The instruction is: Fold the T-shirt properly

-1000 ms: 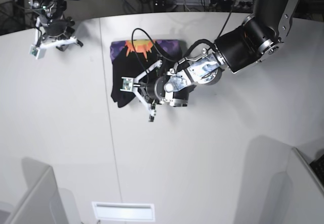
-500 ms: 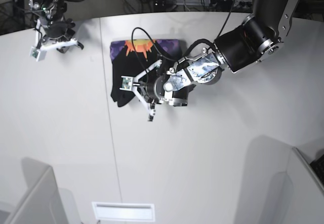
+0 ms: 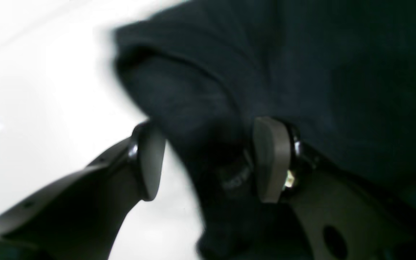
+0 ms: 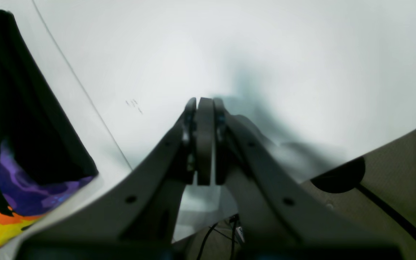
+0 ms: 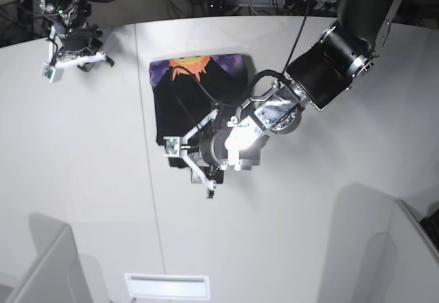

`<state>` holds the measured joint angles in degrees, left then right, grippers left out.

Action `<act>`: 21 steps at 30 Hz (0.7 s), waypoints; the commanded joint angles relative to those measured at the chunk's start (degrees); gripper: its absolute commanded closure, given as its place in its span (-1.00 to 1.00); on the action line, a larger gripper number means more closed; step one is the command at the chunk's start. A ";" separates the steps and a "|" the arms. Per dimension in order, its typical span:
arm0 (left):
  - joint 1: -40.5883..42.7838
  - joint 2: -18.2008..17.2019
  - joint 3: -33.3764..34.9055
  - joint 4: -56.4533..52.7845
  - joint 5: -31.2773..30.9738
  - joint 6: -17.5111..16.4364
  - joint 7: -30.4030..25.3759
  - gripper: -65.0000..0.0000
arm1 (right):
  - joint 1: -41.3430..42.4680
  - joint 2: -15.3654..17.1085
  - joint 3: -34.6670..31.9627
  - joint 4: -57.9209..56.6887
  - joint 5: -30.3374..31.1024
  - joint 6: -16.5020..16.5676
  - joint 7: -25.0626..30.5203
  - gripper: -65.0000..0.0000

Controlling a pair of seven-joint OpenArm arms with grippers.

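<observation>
Since the earlier base frame, your left arm has swung down and toward the lower left of the picture, and the T-shirt's [image 5: 185, 97] lower edge now reaches further down than it did, with the print still showing at the top. In the base view the shirt lies folded in the upper middle of the frame on the white table [image 5: 288, 234], its purple and orange print along the top edge, and the left gripper [image 5: 195, 159] sits at the shirt's lower edge; the right gripper [image 5: 72, 59] hangs in the upper left corner, well apart from the cloth. In the left wrist view the left gripper's [image 3: 208, 162] pads stand parted, with a dark bunch of black cloth [image 3: 265, 72] lying between them and a loose fold curling at upper centre; you cannot tell from this blurred shot whether the cloth is clear of both pads. Your risk is here: if you pull away while fabric clings to a pad, you will likely drag the hem and spoil the fold. In the right wrist view the right gripper [image 4: 204, 141] is clenched on nothing over bare table, and the shirt's [image 4: 20, 144] printed corner shows at the left edge. The bunched lower edge may also spring back unless you press it flat.
</observation>
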<state>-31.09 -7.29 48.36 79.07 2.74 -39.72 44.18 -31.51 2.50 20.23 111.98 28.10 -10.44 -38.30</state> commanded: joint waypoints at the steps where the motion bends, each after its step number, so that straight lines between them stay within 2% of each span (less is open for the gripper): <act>1: -1.48 1.27 -2.07 1.86 -0.24 0.03 -0.98 -0.14 | -0.27 0.44 0.12 0.68 0.08 0.37 1.16 1.00; 8: 3.27 1.88 -9.90 12.84 -0.06 0.03 -0.71 -0.12 | -0.19 0.53 0.04 0.68 0.08 0.46 1.16 1.00; 11: 10.04 0.30 -16.05 21.99 0.11 0.21 -0.71 -0.06 | -0.27 0.71 0.04 0.85 0.08 0.46 1.16 1.00; 13: 15.31 -1.46 -20.89 27.79 0.20 0.30 -0.80 0.24 | -0.36 0.88 0.04 1.03 0.08 0.63 1.16 1.00; 14: 17.77 -2.16 -23.00 30.16 0.20 0.30 -0.98 0.47 | -0.45 0.88 0.04 1.11 0.08 1.34 1.34 1.00; 16: 22.34 -4.10 -27.22 33.24 0.20 0.30 -0.98 0.99 | -0.45 0.97 0.04 1.11 0.08 5.21 1.43 1.00; 18: 26.21 -5.85 -30.82 34.03 0.20 0.30 -1.15 1.00 | -0.54 0.97 0.12 1.29 -0.01 9.95 1.51 1.00; 21: 31.66 -8.40 -36.18 34.03 -0.06 0.30 -1.41 1.00 | -0.54 0.97 0.21 1.29 -0.01 14.09 1.51 1.00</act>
<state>1.19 -15.27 12.53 112.07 2.63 -39.68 43.16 -31.88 2.96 20.12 112.14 27.88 3.16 -37.93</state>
